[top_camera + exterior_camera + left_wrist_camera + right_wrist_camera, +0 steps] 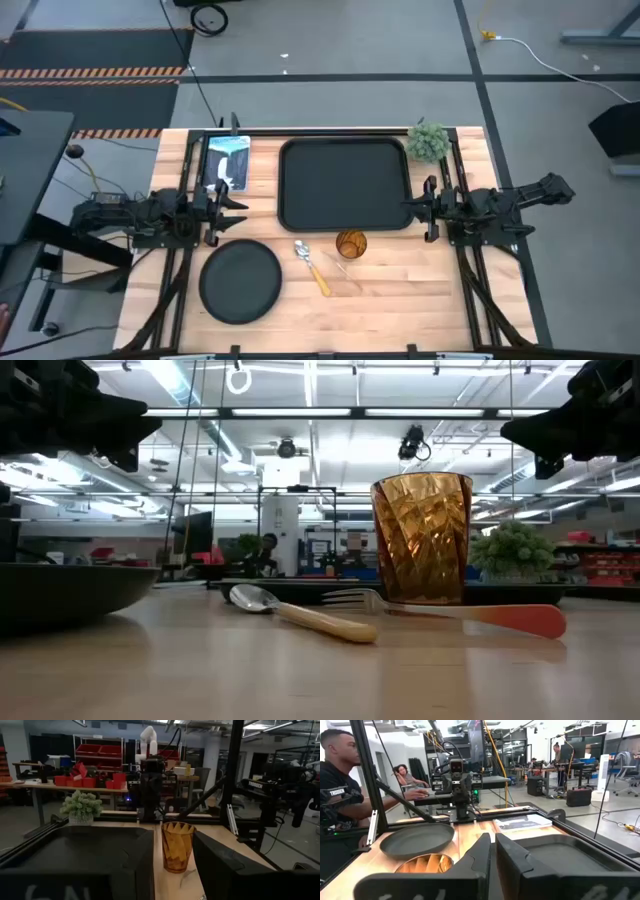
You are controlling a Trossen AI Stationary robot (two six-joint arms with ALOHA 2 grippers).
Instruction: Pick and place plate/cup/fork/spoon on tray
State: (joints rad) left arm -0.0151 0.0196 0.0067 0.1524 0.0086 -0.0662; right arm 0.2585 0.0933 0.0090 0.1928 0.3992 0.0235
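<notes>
The black tray point(345, 185) lies at the table's far middle. The round black plate point(240, 282) lies flat near the front left and also shows in the right wrist view point(417, 840). The amber cup point(350, 243) stands upright just in front of the tray and also shows in the low view point(422, 538). The yellow-handled spoon point(312, 265) and the red-handled fork point(520, 618) lie flat beside the cup. My left gripper point(238, 200) hovers open left of the tray. My right gripper point(413, 204) hovers shut at the tray's right edge. Both are empty.
A small green plant point(428, 142) stands at the tray's far right corner. A blue-white card point(228, 160) lies left of the tray. People sit beyond the table's left side point(340, 775). Bare wood lies along the front right point(420, 300).
</notes>
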